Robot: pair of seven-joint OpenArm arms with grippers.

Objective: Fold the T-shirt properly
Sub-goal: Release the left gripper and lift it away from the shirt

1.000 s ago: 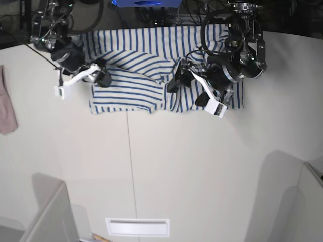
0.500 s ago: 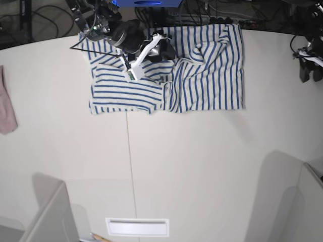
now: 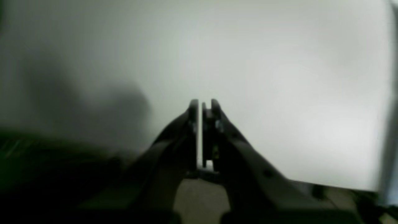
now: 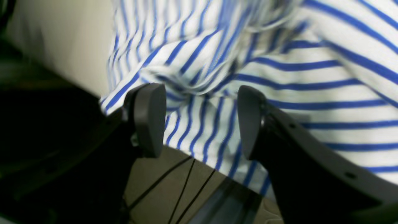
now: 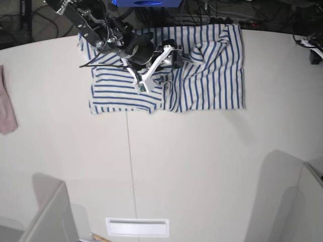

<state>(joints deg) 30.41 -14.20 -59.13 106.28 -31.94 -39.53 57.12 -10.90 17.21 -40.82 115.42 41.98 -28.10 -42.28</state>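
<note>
Nearest, along the lower edge of the base view, the pale smooth tabletop carries only a white slotted plate. A plain pinkish cloth lies at the left edge, apart from the work.

Further back, upper centre, the white soft-fabric T-shirt with thin blue stripes lies roughly rectangular but rumpled, with a raised ridge of loose fabric near its middle; folding is judged unfinished.

Over that ridge hangs the right gripper. In the right wrist view its dark rounded fingers stand spread, straddling a bunched crease with nothing pinched, probably placed to take up the loose fabric.

At the far right edge, the left gripper is moving fast, off the shirt; its wrist view shows the jaws pressed together, empty, over bare surface, leaving the garment to the other arm.
</note>
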